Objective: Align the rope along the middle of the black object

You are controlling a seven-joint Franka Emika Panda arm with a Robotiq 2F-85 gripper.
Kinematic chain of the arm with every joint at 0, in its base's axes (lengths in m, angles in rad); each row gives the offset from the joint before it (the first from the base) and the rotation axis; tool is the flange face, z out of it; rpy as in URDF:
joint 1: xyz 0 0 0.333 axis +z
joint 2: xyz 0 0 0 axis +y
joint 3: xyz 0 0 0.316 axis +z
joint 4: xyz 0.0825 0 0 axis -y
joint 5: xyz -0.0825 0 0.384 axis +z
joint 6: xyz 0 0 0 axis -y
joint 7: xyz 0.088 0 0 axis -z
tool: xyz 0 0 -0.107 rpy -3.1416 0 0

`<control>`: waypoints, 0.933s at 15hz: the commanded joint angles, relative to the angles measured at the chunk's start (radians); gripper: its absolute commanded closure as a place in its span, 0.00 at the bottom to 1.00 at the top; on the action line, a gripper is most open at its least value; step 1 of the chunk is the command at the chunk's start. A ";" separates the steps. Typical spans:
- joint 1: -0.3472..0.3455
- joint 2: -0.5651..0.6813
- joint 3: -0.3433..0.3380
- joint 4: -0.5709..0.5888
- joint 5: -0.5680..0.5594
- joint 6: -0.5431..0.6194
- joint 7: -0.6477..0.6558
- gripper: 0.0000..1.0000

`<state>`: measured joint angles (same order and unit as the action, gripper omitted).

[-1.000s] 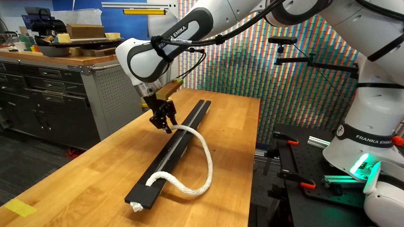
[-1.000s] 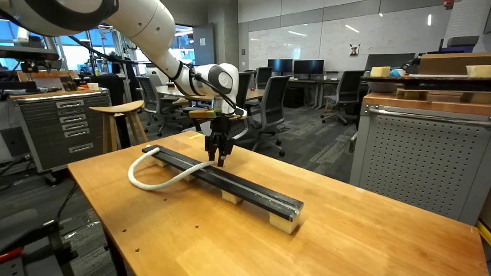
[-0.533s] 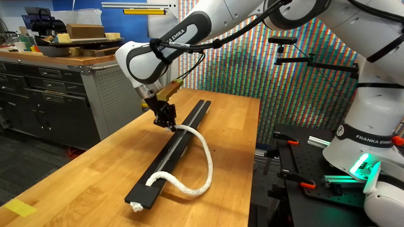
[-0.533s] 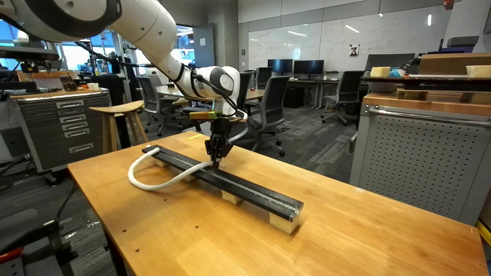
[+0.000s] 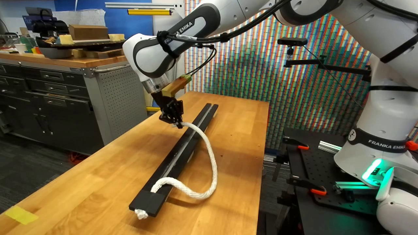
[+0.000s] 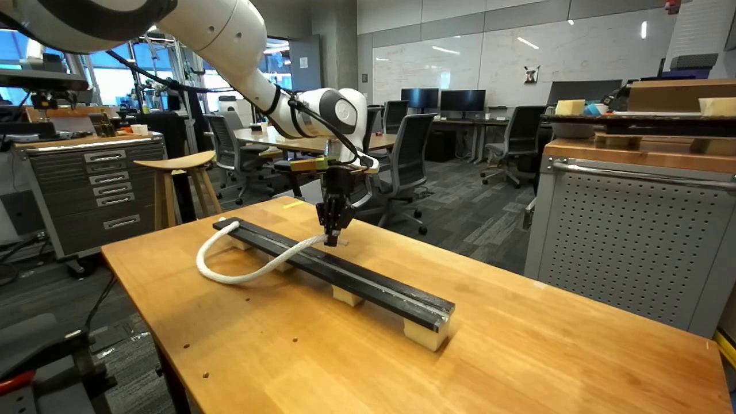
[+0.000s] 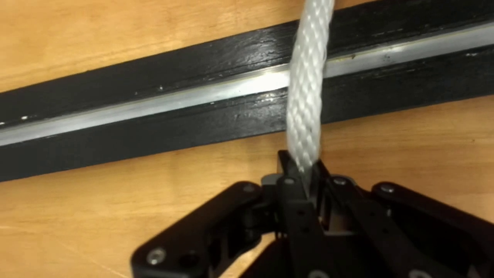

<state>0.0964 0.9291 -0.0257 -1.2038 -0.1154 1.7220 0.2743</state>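
The rope [image 5: 214,163] is a thick white braided cord. One end lies under a flat black cover piece [image 5: 148,200] at one end of the black bar, with its frayed tip sticking out. From there it loops out over the table and back across the black bar [image 5: 160,173], which has a silver groove along its middle. In the wrist view the rope [image 7: 308,69] crosses the bar [image 7: 115,143] steeply. My gripper [image 5: 178,125] is shut on the rope near its free end, above the table just beyond the bar; a short tip pokes past the fingers [image 6: 332,240].
The bar rests on several pale blocks [image 6: 425,334] on the wooden table [image 6: 517,356]. Yellow tape [image 5: 21,214] is stuck near a table corner. A grey cabinet with a perforated side [image 5: 114,94] stands beside the table. A camera on a bracket [image 5: 292,41] is near the robot base.
My gripper was open at the rope's free end, then lowered and shut on it. It has since risen a little and moved along the bar, away from the covered end, pulling the rope along.
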 commanded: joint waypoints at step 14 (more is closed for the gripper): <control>-0.158 -0.281 -0.131 -0.281 0.185 0.121 0.255 0.97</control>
<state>-0.0306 0.7193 -0.1434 -1.4028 0.0193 1.8083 0.4965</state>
